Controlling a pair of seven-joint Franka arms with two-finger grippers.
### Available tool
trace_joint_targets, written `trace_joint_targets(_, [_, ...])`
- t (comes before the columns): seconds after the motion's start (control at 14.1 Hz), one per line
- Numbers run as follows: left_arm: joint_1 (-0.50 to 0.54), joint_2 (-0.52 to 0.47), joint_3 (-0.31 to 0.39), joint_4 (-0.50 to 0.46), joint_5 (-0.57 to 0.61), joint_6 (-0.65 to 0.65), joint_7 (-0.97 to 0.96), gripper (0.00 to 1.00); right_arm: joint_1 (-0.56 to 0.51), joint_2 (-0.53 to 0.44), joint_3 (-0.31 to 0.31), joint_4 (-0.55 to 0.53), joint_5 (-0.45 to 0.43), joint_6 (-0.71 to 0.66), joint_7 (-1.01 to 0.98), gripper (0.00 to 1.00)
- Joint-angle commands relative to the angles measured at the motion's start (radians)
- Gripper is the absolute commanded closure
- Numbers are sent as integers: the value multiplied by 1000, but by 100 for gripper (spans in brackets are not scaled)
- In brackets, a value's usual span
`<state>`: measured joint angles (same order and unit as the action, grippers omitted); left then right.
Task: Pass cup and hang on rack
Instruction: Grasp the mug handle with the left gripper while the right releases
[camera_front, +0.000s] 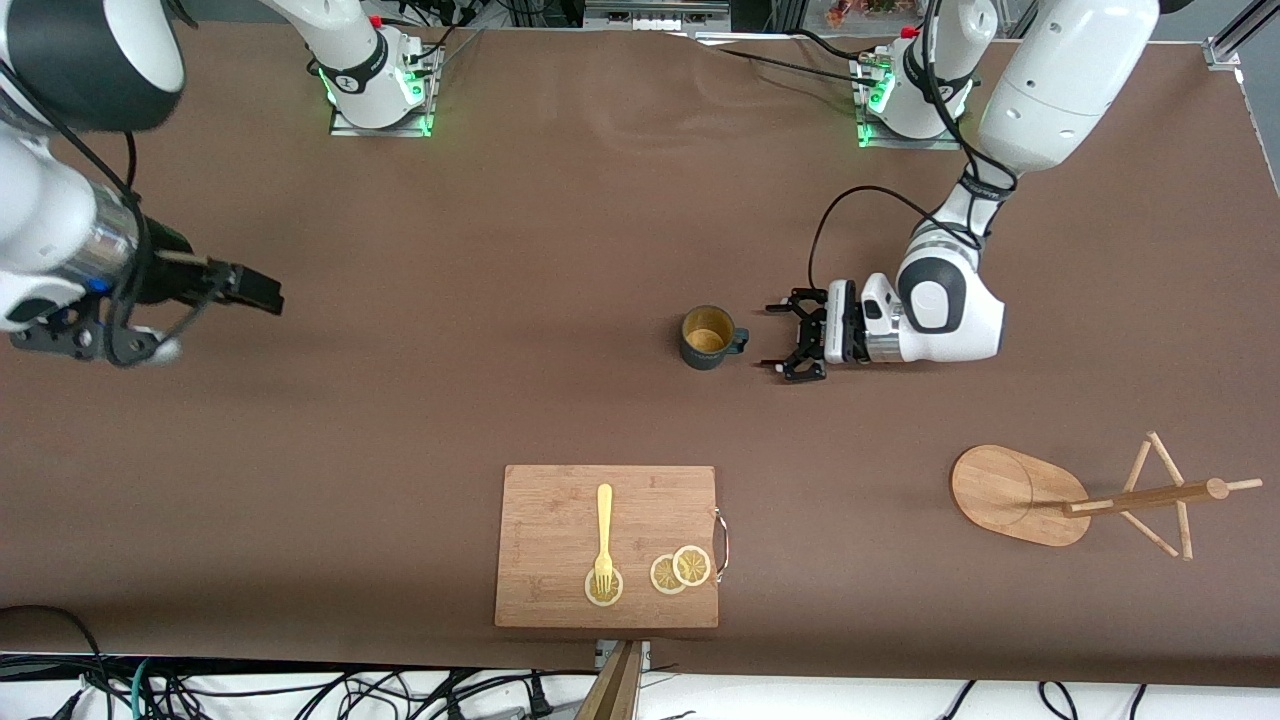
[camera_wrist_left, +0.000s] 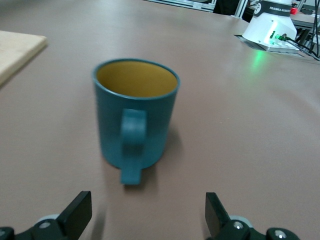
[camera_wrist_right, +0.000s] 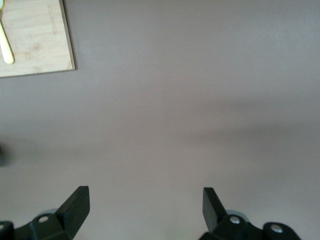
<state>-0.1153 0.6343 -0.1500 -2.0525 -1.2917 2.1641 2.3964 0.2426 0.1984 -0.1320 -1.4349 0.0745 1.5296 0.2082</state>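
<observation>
The cup (camera_front: 708, 338), a dark teal mug with a tan inside, stands upright on the brown table, its handle turned toward my left gripper (camera_front: 785, 337). That gripper hovers low beside the handle, open and apart from it. In the left wrist view the cup (camera_wrist_left: 135, 115) sits just ahead of the open left gripper (camera_wrist_left: 148, 215). The wooden rack (camera_front: 1015, 493) stands nearer the front camera at the left arm's end of the table. My right gripper (camera_front: 255, 290) hangs over bare table at the right arm's end, open and empty (camera_wrist_right: 145, 207).
A wooden cutting board (camera_front: 607, 545) lies near the table's front edge, carrying a yellow fork (camera_front: 604, 530) and lemon slices (camera_front: 680, 570). Its corner shows in the right wrist view (camera_wrist_right: 35, 40) and the left wrist view (camera_wrist_left: 15, 50).
</observation>
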Motion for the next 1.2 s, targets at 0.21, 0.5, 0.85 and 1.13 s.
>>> trace_joint_targets(0.21, [-38, 22, 3, 6, -75, 28, 70, 0, 6, -129, 6, -173, -22, 43, -55, 0])
trace_joint_targets(0.5, [-64, 27, 1, 11, -141, 49, 72, 0, -168, -140, 174, -182, -27, 40, -58, 0])
trace_joint_targets(0.85, [-84, 31, 1, 11, -185, 59, 119, 5, -226, -157, 218, -183, -47, 41, -101, 0])
trace_joint_targets(1.13, [-84, 35, 3, 12, -187, 59, 125, 70, -224, -159, 221, -183, -71, 41, -99, 0])
